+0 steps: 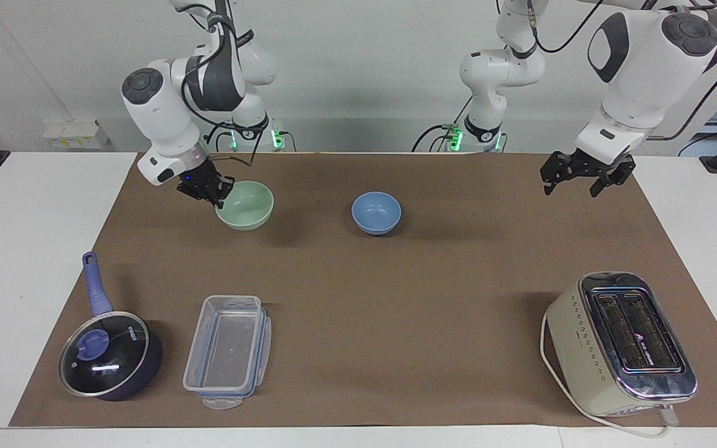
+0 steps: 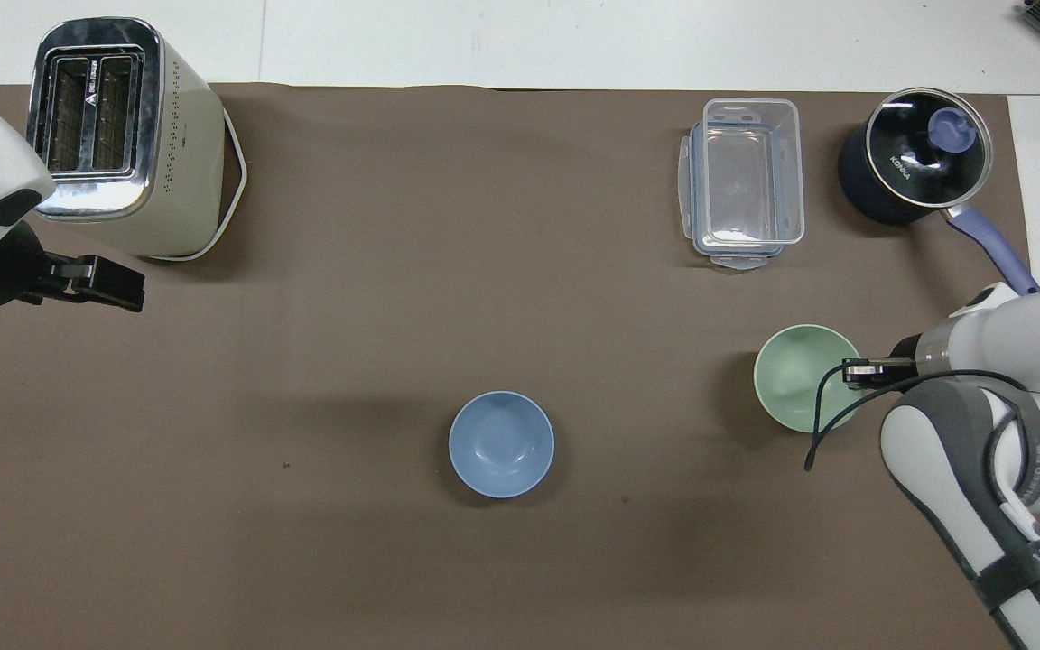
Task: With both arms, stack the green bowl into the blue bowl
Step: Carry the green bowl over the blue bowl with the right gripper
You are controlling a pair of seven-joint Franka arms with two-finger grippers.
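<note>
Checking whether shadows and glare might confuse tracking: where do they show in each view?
Facing view: the raised pale mint-green bowl casts a soft shadow on the brown mat; glare streaks the dark saucepan's glass lid. Overhead view: bright reflections on the cream toaster's chrome top.

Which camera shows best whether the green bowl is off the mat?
The facing view: the green bowl hangs from the right gripper with its shadow apart below. The overhead view shows only its round opening, with no height cue.
</note>
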